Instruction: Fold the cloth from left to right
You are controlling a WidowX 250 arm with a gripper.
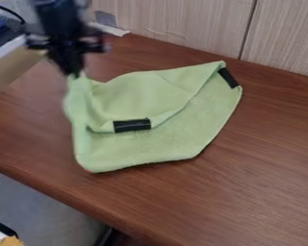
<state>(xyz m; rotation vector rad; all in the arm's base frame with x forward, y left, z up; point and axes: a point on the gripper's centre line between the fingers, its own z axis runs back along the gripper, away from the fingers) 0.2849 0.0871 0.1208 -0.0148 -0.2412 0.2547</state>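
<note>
One green cloth (140, 146) out on the brown desk (266, 158), and its upper-left corner is raised to the end effector (73, 73), which looks clamped on the fabric, though the grip is hard to confirm. Part-way, I'd judge: a flap lies across the middle, but the left side needs carrying right and laying flat. Soft, rumpled, with black strips (132, 125) at the flap's corners.

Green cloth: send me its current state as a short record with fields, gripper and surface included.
cloth: green, bunched and partly folded over itself
gripper: black, over the cloth's left end in the view, appears to grip a raised bit
black strips: one near the middle, one at the far right corner
surface: brown wooden table
fold: not yet neat
</note>
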